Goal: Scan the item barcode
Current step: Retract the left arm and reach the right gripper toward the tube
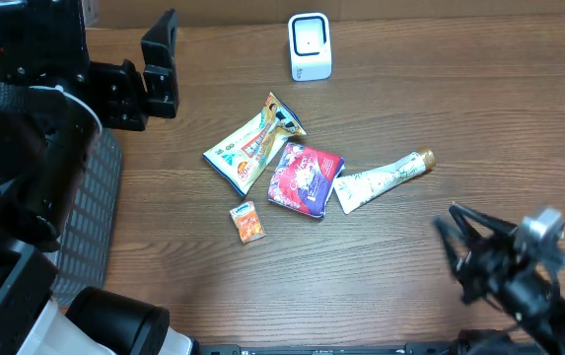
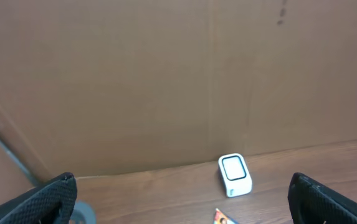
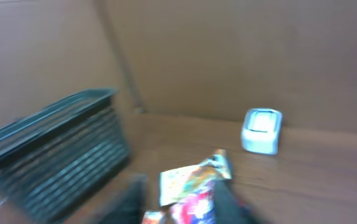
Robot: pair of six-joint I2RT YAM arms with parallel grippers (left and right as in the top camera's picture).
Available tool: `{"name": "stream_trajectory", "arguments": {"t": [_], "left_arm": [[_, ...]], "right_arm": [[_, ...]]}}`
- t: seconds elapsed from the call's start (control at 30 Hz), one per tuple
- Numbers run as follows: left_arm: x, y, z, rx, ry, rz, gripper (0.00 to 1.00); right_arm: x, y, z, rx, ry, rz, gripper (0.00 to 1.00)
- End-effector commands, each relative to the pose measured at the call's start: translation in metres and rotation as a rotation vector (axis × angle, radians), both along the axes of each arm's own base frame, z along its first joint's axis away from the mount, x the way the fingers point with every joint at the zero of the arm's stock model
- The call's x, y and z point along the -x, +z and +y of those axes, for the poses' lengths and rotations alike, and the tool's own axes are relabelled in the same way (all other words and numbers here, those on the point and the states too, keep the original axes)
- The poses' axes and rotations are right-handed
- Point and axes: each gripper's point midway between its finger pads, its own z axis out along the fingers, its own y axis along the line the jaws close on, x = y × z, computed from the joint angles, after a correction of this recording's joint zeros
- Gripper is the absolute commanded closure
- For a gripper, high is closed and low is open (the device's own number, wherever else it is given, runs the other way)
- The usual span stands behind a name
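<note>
Surface: brown wooden table (image 1: 410,99), cardboard wall (image 2: 166,74) behind, dark basket (image 3: 60,149) at left of frame.
Scanner: white scanner (image 1: 310,46) stood at top centre, nothing held in front of it.
Items: 4 laid in centre of frame, below the scanner: snack packet (image 1: 252,143), purple pouch (image 1: 305,177) touching it, tube (image 1: 381,179) just right, orange sachet (image 1: 248,221) lower left.
Left gripper: left gripper (image 1: 161,65) parked upper left, fingers spread wide, nothing held.
Right gripper: right gripper (image 1: 447,219) at lower right, apart from the tube; wrist view blurred, finger gap cannot be told; nothing seen held.
Progress: judged at the start; no item lifted, no barcode presented.
Left to do: 1 item to be gripped, carried to the scanner, barcode turned to its window.
</note>
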Motion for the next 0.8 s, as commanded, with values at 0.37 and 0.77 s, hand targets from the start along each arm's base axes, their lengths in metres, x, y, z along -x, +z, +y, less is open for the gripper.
{"name": "stream_trajectory", "arguments": {"t": [0.37, 0.77], "left_arm": [[-0.017, -0.025, 0.010, -0.044, 0.082, 0.095, 0.00], [-0.017, -0.030, 0.014, -0.057, 0.102, 0.113, 0.00]], "right_arm": [[-0.152, -0.152, 0.032, -0.332, 0.247, 0.523, 0.96], [-0.167, -0.259, 0.028, -0.400, 0.384, 0.694, 0.96]]}}
